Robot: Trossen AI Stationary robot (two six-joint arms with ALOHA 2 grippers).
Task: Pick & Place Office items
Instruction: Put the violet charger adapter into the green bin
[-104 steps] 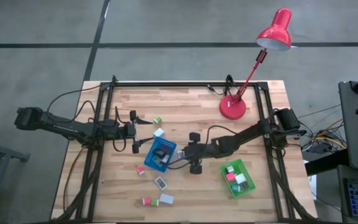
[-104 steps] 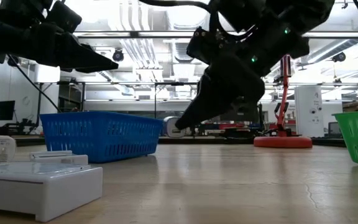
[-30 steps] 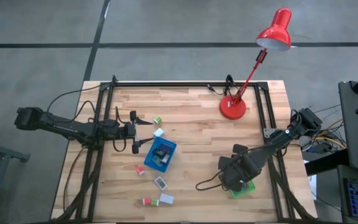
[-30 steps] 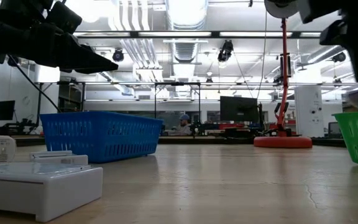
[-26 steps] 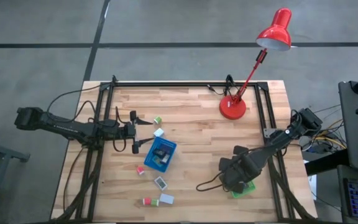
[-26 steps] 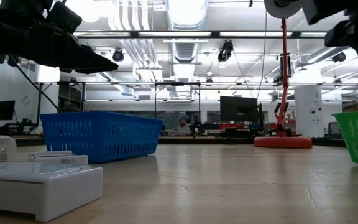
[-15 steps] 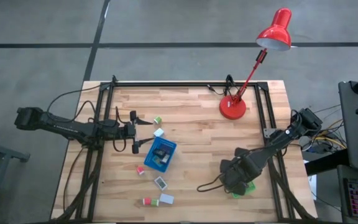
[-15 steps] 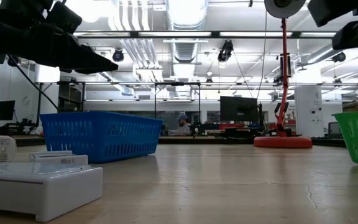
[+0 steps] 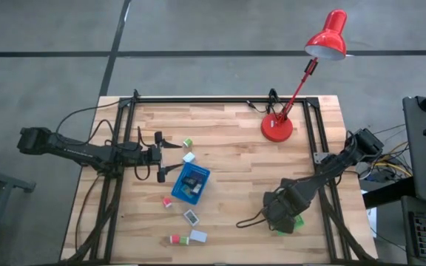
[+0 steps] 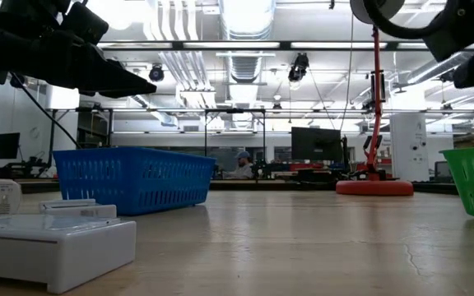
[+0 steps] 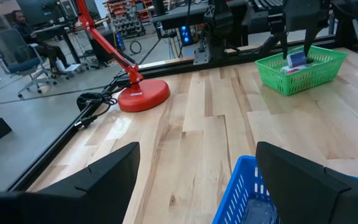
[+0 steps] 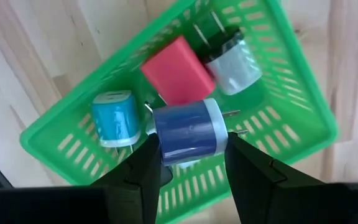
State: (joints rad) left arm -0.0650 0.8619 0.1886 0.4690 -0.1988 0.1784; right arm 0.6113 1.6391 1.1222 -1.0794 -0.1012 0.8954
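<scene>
Navy charger block sat clamped in my right gripper above the green tray, held for release beside its plugs, while my left gripper waited open near the blue tray.

no readable text, no labels, no brands, no numbers, no signs

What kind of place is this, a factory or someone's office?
Probably a robotics lab or workshop. Two robot arms are mounted on a wooden table, the room behind has exposed ceiling pipes and monitors, and a person sits at a desk.
</scene>
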